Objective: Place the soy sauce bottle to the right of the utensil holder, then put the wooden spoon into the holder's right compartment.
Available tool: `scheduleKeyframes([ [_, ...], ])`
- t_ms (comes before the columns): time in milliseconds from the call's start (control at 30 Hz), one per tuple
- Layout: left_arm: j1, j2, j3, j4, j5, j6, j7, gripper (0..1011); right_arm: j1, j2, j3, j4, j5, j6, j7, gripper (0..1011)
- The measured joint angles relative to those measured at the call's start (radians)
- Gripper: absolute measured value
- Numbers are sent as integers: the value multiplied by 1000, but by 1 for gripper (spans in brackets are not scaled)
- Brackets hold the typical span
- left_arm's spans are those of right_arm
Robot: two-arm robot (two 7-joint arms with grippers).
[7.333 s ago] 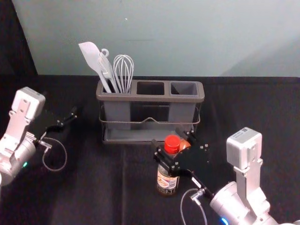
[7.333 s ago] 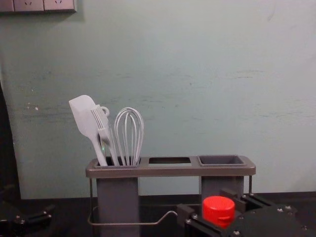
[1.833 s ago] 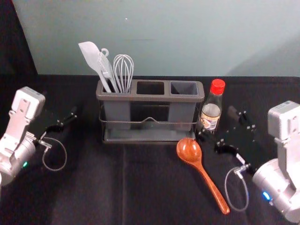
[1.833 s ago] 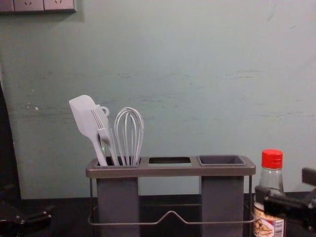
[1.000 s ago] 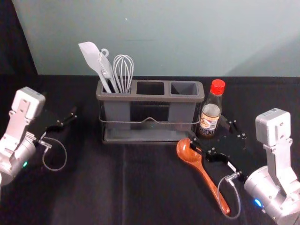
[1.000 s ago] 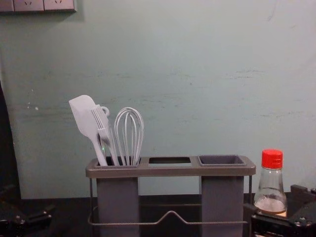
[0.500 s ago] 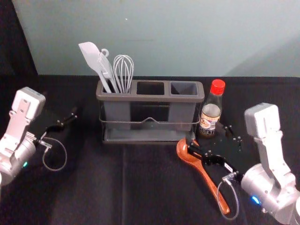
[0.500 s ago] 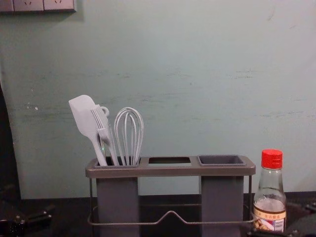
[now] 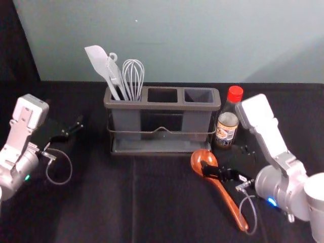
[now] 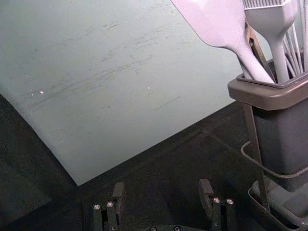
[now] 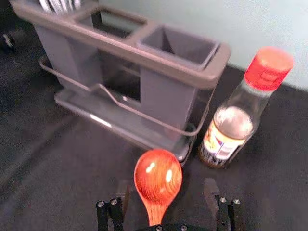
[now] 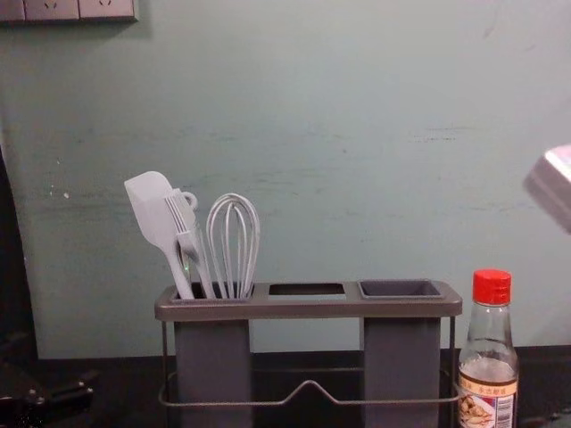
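Head view: right gripper (image 9: 223, 158) has rotated above spoon (image 9: 200, 157).

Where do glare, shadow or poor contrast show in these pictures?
Right wrist view: two glints on the wooden spoon's bowl, between the right gripper's open fingers, and a white streak along the base of the utensil holder; head view: soft shadow on the wall, at right; left wrist view: left gripper, open, black against dark cloth.
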Motion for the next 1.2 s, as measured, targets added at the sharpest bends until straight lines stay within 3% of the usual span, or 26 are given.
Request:
scheduleKeyframes([
  [167,0,0,0,0,0,0,0,1000,61,-11,-16,35,-9,112,27,1003],
  [400,0,0,0,0,0,0,0,1000,117,-27,-21,88,-3,182,75,1003],
  [800,0,0,0,0,0,0,0,1000,177,-49,-36,146,-22,236,109,1003],
  [1200,0,0,0,0,0,0,0,1000,217,-64,-50,197,-52,251,131,1002],
])
